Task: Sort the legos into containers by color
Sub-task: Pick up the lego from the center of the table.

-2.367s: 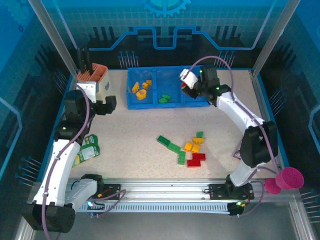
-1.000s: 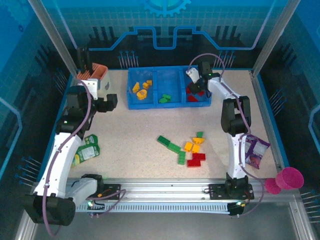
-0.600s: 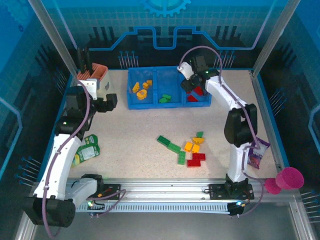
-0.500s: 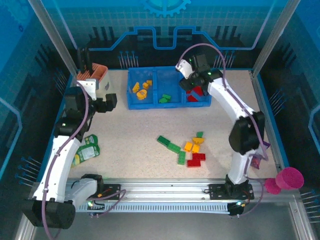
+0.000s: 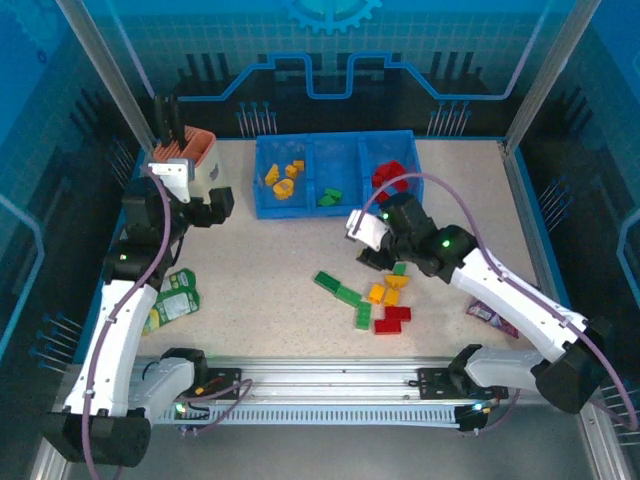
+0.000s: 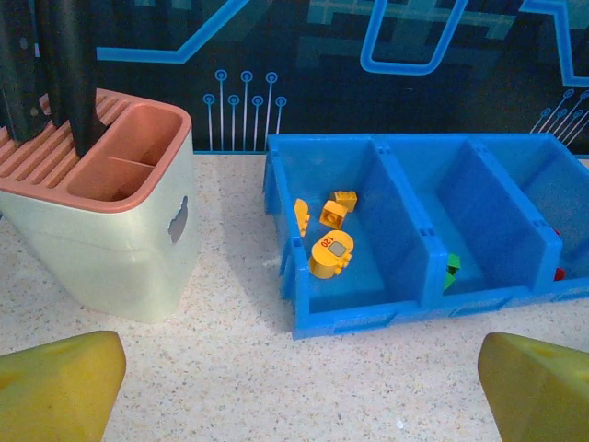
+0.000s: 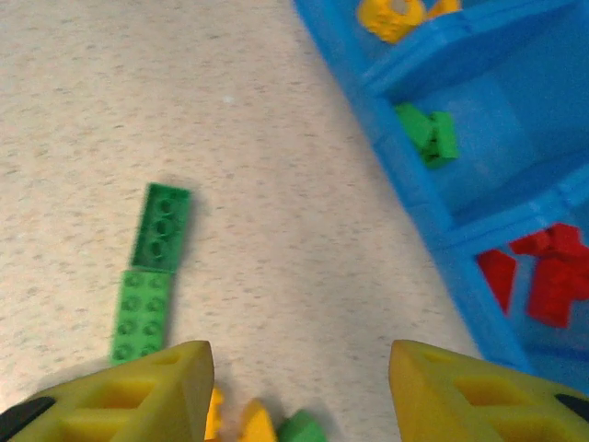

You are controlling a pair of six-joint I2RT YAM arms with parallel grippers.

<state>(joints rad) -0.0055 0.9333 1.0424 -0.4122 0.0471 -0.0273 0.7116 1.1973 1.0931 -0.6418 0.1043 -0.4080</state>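
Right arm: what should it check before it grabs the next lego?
1. Right fingers empty: ok.
2. Right fingers apart: ok.
3. Loose legos on the table close by: ok.
4. Tray has room: ok.
5. Left fingers far from those legos: ok.
6. Which lego is lined up: cannot tell.

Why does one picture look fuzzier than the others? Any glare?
Right wrist view: slightly blurred all over, green bricks and tray edges smeared. Left wrist view: tray crisp, only the close-up fingers soft. Top view: sharp, evenly lit, no glare on the table.
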